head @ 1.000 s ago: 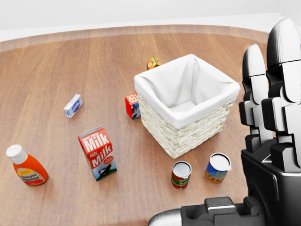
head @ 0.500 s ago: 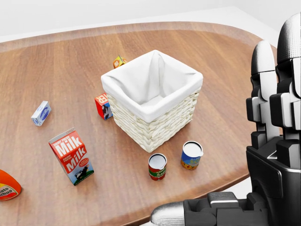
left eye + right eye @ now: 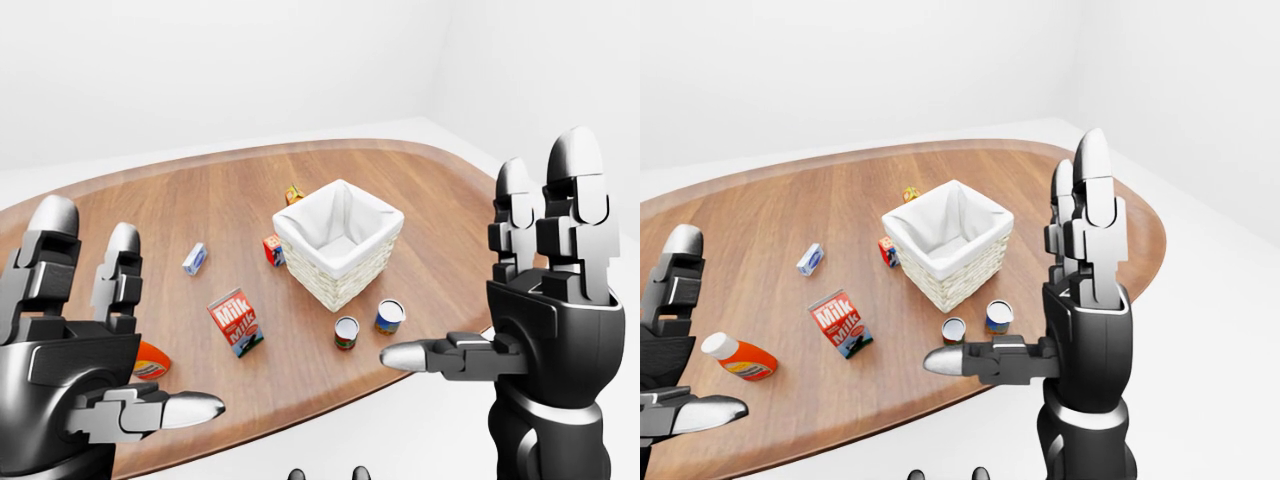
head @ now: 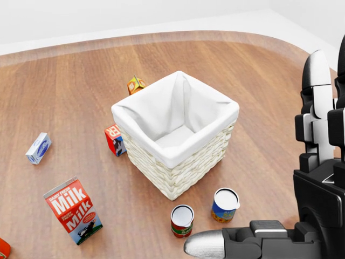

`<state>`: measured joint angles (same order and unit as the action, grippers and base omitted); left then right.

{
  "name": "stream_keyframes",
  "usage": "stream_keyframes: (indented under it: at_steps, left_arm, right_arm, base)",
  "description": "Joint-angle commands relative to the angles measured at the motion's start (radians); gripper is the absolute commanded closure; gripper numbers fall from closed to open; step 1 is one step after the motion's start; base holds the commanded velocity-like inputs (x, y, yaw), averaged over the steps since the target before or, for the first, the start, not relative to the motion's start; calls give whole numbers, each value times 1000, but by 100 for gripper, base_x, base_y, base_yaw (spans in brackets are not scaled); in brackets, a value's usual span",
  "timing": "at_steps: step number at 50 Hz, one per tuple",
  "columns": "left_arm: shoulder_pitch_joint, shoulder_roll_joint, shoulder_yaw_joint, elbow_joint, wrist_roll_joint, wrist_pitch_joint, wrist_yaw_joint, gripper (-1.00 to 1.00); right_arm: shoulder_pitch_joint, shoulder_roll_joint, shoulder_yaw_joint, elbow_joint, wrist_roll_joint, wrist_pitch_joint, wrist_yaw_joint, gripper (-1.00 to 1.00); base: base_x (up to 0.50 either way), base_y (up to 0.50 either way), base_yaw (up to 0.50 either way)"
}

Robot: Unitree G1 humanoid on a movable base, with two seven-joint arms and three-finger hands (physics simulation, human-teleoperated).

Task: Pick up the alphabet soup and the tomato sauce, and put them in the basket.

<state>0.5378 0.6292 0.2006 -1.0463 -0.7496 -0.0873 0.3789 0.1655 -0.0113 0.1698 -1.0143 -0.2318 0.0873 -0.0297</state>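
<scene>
On the table [image 4: 259, 75]: two cans [image 4: 182, 220], one basket [image 4: 178, 162], one milk carton [image 4: 73, 210].

Head view looks steeply down, close; eye views stand farther, sharing the basket [image 4: 175, 132].

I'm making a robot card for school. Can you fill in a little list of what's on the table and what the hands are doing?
table: wooden, rounded
basket: white-lined, empty
cans: red can and blue can, upright, just below the basket in the head view
milk: upright carton, left of the cans
bottle: orange, standing upright
small boxes: three, beside the basket
left hand: open, holding nothing
right hand: open, holding nothing
</scene>
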Motion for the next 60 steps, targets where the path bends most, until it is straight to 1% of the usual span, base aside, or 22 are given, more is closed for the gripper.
stream_keyframes:
  at_steps: [1, 6, 11, 15, 18, 22, 25, 27, 32, 37, 40, 41, 44, 45, 47, 49, 50, 52, 53, 54, 59, 60]
  left_arm:
    - [10, 4, -6, -1, 3, 0, 0, -100]
    - [9, 3, 1, -1, -5, 0, -1, -100]
    - [14, 7, -18, -1, 14, 0, 2, -100]
    - [7, 13, -12, -1, 5, 0, 10, -100]
    - [6, 12, -15, -1, 8, 0, 9, -100]
    - [-4, 6, 6, -1, -12, 0, 6, -100]
    - [-5, 6, -5, -1, -1, 0, 5, -100]
    - [-9, 6, -1, -1, -5, 0, 6, -100]
    - [-18, -1, 17, -1, -24, 0, 0, -100]
    - [-20, -9, 25, -1, -33, 0, -6, -100]
    - [-16, -7, 29, -1, -36, 0, -6, -100]
    - [-14, -6, 23, -1, -30, 0, -5, -100]
    - [-10, 0, 13, -1, -22, 0, -2, -100]
    - [-10, 1, 13, -1, -23, 0, -1, -100]
    - [-7, 3, 15, -1, -26, 0, -2, -100]
    - [-2, 5, 19, -1, -34, 0, -4, -100]
    - [-1, 7, 25, -1, -40, 0, -4, -100]
    - [5, 11, 35, -1, -52, 0, -6, -100]
    - [4, 12, 40, -1, -60, 0, -7, -100]
    - [8, 16, 61, -1, -86, 0, -8, -100]
    - [2, 8, 92, -1, -114, 0, -17, -100]
    - [-12, 2, 93, -1, -107, 0, -16, -100]
  right_arm:
    - [13, -2, -17, 12, 5, 0, -1, -100]
    - [54, -1, -74, 98, 35, 0, -3, -100]
    - [111, -2, -100, 168, 49, 0, 13, -100]
    - [106, 2, -120, 213, 61, 0, 31, -100]
    - [93, 5, -112, 234, 50, 0, 38, -100]
    - [86, 4, -133, 247, 38, 0, 41, -100]
    - [74, -6, -137, 217, -71, 0, 49, -100]
    - [66, -1, -139, 200, -71, 0, 77, -100]
    - [38, -7, -123, 196, -150, 0, 108, -100]
    - [19, -12, -138, 182, -216, 0, 143, -100]
    - [14, -22, -147, 151, -297, 0, 179, -100]
    - [6, -36, -147, 147, -355, 0, 203, -100]
    - [6, -48, -137, 174, -459, 0, 261, -100]
    - [13, -45, -140, 184, -471, 0, 274, -100]
    - [22, -47, -132, 220, -524, 0, 298, -100]
    - [23, -43, -138, 239, -551, 0, 329, -100]
    - [26, -55, -145, 273, -588, 0, 349, -100]
    - [29, -51, -160, 299, -617, 0, 360, -100]
    - [31, -49, -169, 312, -621, 0, 369, -100]
    - [26, -77, -191, 443, -623, 0, 355, -100]
    - [6, -56, -233, 539, -605, 0, 343, -100]
    - [-79, -181, -345, 802, -600, 0, 342, -100]
  base:
    - [0, 0, 0]
    - [0, 0, 0]
    - [0, 0, 0]
    - [0, 0, 0]
    - [0, 0, 0]
    - [0, 0, 0]
    - [0, 0, 0]
    - [0, 0, 0]
    - [0, 0, 0]
    - [0, 0, 0]
    - [0, 0, 0]
    - [0, 0, 0]
    - [0, 0, 0]
    - [0, 0, 0]
    - [0, 0, 0]
    - [0, 0, 0]
    - [0, 0, 0]
    - [0, 0, 0]
    - [0, 0, 0]
    - [0, 0, 0]
    - [0, 0, 0]
    - [0, 0, 0]
